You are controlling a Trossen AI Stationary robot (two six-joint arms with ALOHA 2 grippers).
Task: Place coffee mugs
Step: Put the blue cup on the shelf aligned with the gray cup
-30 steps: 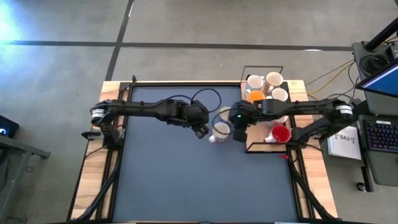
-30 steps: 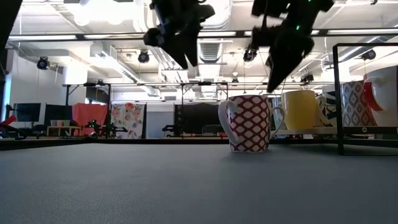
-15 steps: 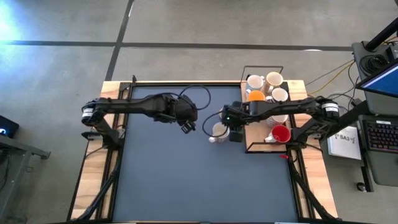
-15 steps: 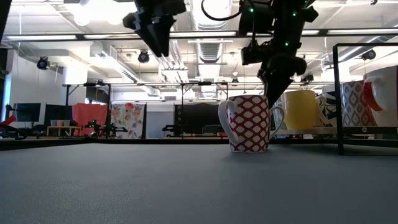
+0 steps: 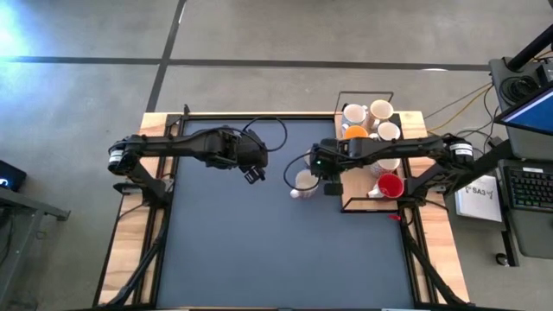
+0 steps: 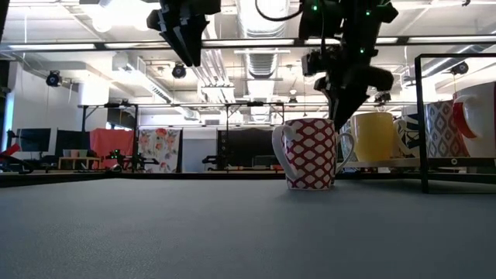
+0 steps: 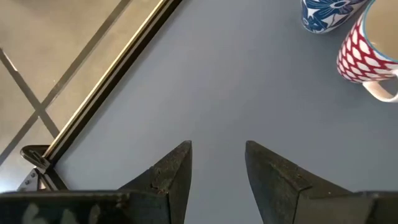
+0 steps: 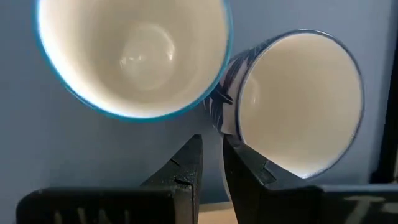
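Two mugs stand upright on the dark mat: a red-and-white patterned mug [image 5: 305, 180] [image 6: 310, 153] [image 7: 364, 53] and a blue floral mug [image 5: 313, 160] [image 7: 329, 11] [image 8: 298, 106] right behind it. My right gripper [image 5: 331, 185] [image 6: 339, 116] [image 8: 212, 149] points down at about rim height beside the blue mug's wall, its fingers open by a narrow gap. My left gripper [image 5: 253, 174] [image 6: 188, 60] [image 7: 217, 152] is open and hangs high over bare mat, left of the mugs. White mugs [image 5: 381, 110], an orange mug [image 5: 355, 133] and a red mug [image 5: 390, 186] sit in the rack.
The black wire rack [image 5: 365, 93] stands at the table's right side, close behind my right arm. The mat [image 5: 259, 250] stretches wide toward the near and left edges. Wooden borders [image 5: 130, 250] frame the mat. A desk with a keyboard [image 5: 529, 186] stands off the right side.
My left gripper has drawn away from the red-patterned mug toward the table's left edge and risen, staying open. My right gripper has shifted slightly left over the two mugs, turned and come down a little. Both mugs have stayed where they stood.
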